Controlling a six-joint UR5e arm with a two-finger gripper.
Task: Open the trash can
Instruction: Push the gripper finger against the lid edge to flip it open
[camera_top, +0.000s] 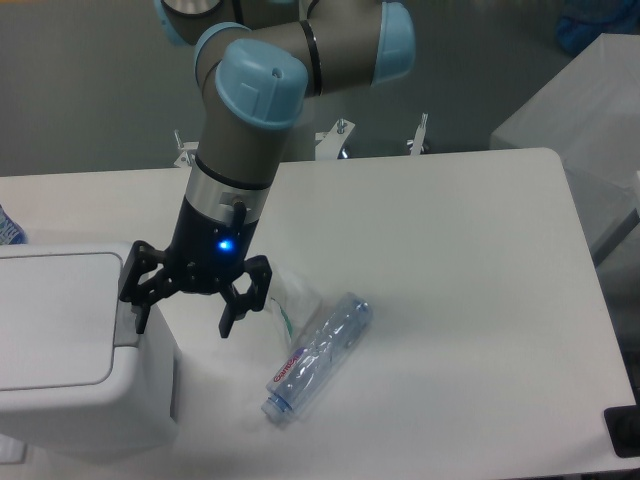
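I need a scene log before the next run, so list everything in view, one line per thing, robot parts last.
trash can: one, white with a flat lid and a grey button strip at its right edge, lid down, front left of the table.
plastic bottle: one, clear with a red-and-white label, lying on its side near the table's middle front.
clear plastic wrapper: one, transparent, lying on the table beside the bottle's upper end.
table: one, white, filling most of the view.
metal clamps: several, silver, along the table's far edge.
second white surface: one, at the upper right, beyond the table.
arm: one, grey with light blue caps, reaching in from the top.
gripper: one, black, open, over the bin's button edge.
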